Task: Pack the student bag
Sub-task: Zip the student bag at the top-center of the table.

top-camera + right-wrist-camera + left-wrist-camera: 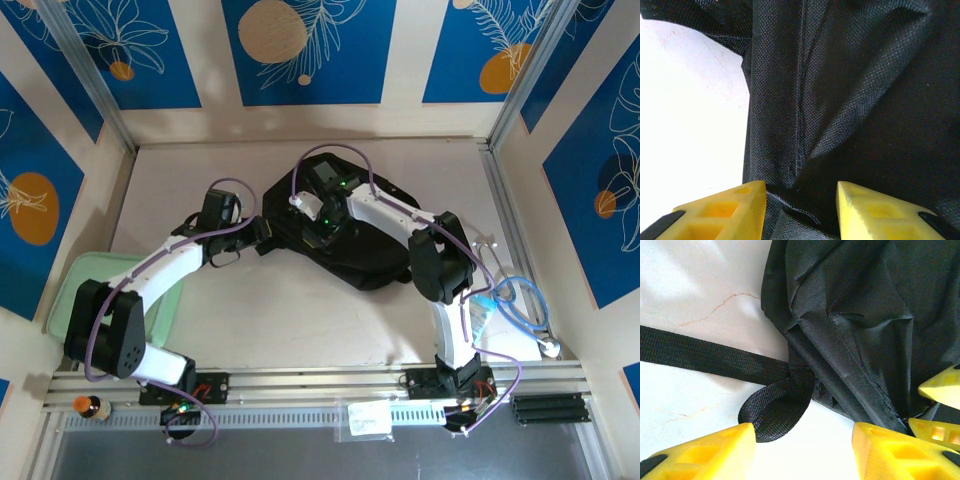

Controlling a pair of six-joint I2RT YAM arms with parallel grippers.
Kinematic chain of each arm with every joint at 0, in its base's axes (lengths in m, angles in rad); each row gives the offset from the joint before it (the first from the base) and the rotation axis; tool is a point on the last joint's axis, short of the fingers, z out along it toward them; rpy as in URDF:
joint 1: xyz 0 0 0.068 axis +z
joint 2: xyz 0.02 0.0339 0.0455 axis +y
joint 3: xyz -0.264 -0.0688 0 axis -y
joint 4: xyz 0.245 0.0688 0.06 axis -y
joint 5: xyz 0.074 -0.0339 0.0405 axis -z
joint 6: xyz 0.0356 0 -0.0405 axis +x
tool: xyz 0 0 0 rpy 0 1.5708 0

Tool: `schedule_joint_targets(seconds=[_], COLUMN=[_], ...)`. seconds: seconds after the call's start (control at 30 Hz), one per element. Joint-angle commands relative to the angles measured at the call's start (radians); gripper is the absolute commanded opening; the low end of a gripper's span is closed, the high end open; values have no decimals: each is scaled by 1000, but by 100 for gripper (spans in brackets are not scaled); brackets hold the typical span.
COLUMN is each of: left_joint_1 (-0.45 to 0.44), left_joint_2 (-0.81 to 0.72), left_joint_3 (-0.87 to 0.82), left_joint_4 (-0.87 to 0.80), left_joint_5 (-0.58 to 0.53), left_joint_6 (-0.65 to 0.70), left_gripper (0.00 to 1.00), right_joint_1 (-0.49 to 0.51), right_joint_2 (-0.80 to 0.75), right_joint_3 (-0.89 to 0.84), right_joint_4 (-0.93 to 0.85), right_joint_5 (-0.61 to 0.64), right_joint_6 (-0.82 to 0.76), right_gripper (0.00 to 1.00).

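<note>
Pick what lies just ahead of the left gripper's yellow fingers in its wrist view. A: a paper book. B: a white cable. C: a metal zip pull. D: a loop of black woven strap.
D: a loop of black woven strap by the large black fabric backpack's edge lies just ahead of the open left gripper.

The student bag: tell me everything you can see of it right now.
The student bag is a black, woven, soft fabric backpack lying flat and creased on the pale table, toward its far middle. A flat webbing strap trails over the table, with a loop at the bag's edge. A stitched seam runs down one fold. The right claw straddles bunched fabric; the left claw sits by the loop.
</note>
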Motion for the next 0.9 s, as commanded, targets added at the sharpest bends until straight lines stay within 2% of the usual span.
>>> schedule_joint_targets(seconds=[0.0, 0.13, 0.3, 0.37, 0.53, 0.6, 0.87], left_joint_1=[14, 15, 16, 16, 16, 15, 16], left_joint_2=[-12, -7, -4, -3, -1, -2, -1], left_joint_3=[-9, -7, -8, -9, -9, -9, -10], left_joint_4=[-18, -17, -16, -15, -13, -14, -16], left_joint_5=[22, 27, 32, 36, 38, 39, 42], left_joint_6=[-6, -8, -7, -8, -7, -7, -4], left_gripper=[53, 53, 53, 53, 54, 54, 54], right_joint_1=[-18, -31, -34, -34, -19, -16, -5], right_joint_2=[3, 0, 0, 4, 25, 33, 67], right_joint_3=[31, 32, 22, 20, 27, 31, 46], right_joint_4=[-41, -41, -19, -14, -20, -17, -2], right_joint_5=[-10, -41, -28, -29, -25, -13, 40], right_joint_6=[-14, -9, 3, 4, -9, -9, -14], right_gripper=[33, 21, 17, 17, 29, 31, 28])
